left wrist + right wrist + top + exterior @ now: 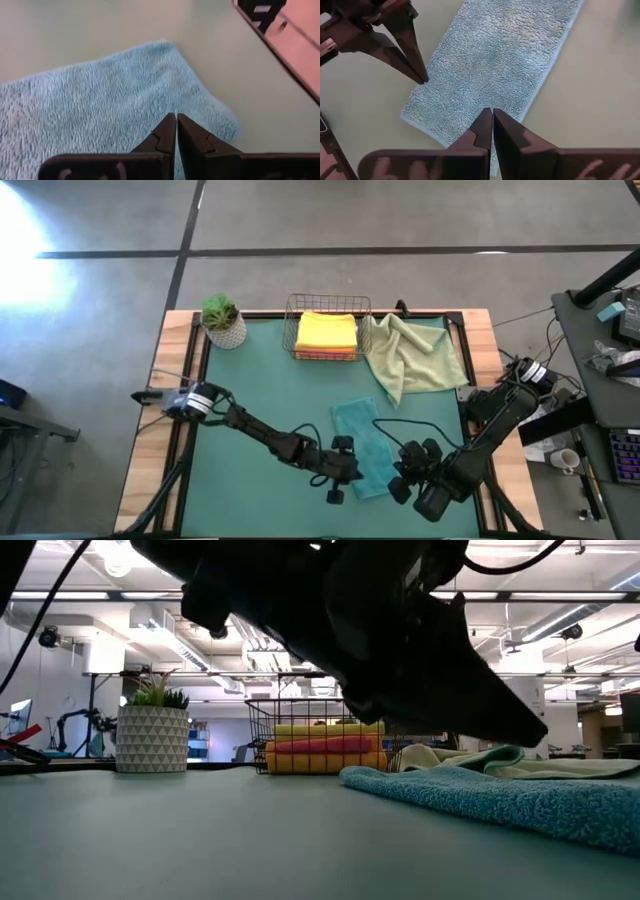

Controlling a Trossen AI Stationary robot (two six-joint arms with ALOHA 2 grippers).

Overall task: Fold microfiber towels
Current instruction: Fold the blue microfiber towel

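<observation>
A: Claws first. How did they stand?

B: The left claw [176,120] had its fingers pressed together with nothing between them, hovering over one end of the teal towel [362,445]. The right claw [492,114] was likewise pinched together and empty, at the same end of that towel, close beside the left one.

A: And the towel itself?

B: It lay as a narrow folded strip on the green mat [270,395] of the counter [176,345], running from the claws toward the wire basket [327,328].

A: The other cloths?

B: Well beyond both claws, the basket held a flat stack: a yellow towel [326,330] on top, pink [322,745] and orange [325,761] under it. The sage towel [412,355] sat rumpled just beside the basket, and a potted plant [222,320] stood on the basket's other side.
</observation>
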